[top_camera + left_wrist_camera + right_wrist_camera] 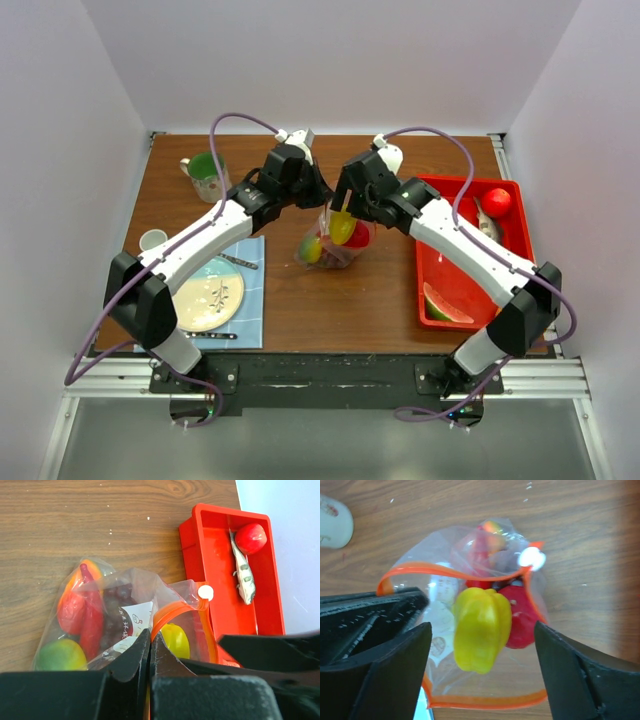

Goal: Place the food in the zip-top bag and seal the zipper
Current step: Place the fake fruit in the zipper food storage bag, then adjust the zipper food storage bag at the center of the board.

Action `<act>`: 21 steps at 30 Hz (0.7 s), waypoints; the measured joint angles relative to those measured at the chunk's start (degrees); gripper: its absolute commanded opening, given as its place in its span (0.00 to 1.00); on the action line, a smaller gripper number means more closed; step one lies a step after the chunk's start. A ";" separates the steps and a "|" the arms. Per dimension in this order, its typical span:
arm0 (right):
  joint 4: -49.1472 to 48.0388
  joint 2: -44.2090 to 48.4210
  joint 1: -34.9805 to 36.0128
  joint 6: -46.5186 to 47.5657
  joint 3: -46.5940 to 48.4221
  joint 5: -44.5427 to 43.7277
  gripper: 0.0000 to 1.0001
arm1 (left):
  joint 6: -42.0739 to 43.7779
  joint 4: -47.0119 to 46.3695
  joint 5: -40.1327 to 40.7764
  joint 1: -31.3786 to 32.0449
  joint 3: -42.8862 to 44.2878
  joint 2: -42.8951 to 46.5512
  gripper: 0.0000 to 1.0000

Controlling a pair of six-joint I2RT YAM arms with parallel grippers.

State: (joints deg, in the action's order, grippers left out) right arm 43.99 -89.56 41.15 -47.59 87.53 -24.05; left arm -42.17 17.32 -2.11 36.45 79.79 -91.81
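While I watched the three feeds, the zip-top bag stood about in the middle of the tabletop, a little closer to the far edge than to the near one. The left gripper had its fingers pressed together and pinched the bag at its mouth, just where the zipper runs as an orange-red strip. The mouth stood open in a loop.

The right gripper was over this mouth with its fingers spread wide. Between them I saw a yellow toy food. Neither finger touched it, and it lay within the loop of the zipper. How deep it sat in the bag I could not tell.

Through the clear plastic I made out a green fruit, a red piece and a dark grape bunch.

A red tray lay along the right edge of the tabletop. At its far end were an apple and, just beside it, a fish. A watermelon wedge lay at its near end.

Toward the left edge, a cream plate rested on a blue mat. A green mug stood near the far left corner, and a white cup stood close to the left edge.
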 measured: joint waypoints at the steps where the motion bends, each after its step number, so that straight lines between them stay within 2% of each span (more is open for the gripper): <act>1: 0.72 0.59 -0.02 0.04 0.00 -0.98 0.89 | 0.00 0.00 0.13 0.00 0.00 0.00 0.00; 4: 3.19 3.54 -0.31 0.07 -0.15 -3.52 0.88 | -0.04 0.17 1.22 -0.02 -0.07 0.22 0.00; 7: 4.26 9.05 -1.90 0.04 -2.56 -5.51 0.79 | 0.46 0.52 1.62 -0.07 -0.37 0.85 0.00; 11: 3.02 17.88 -6.38 1.05 -11.28 -4.39 0.70 | 1.62 1.79 2.62 -0.07 0.02 0.92 0.00; 13: 2.43 20.17 -7.34 1.31 -14.95 -3.32 0.70 | 2.32 1.92 2.84 -0.07 0.02 0.92 0.00; 19: -1.31 17.29 -0.94 0.85 -20.37 -0.96 0.70 | 2.82 2.19 2.84 -0.07 0.02 0.92 0.00; 21: -2.54 16.15 -0.02 0.48 -21.90 -0.35 0.62 | 2.84 2.32 2.89 -0.07 0.02 0.92 0.00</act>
State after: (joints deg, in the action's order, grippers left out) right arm 41.45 -73.41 41.12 -47.11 65.63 -24.40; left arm -39.33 19.64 0.78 36.38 79.81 -90.89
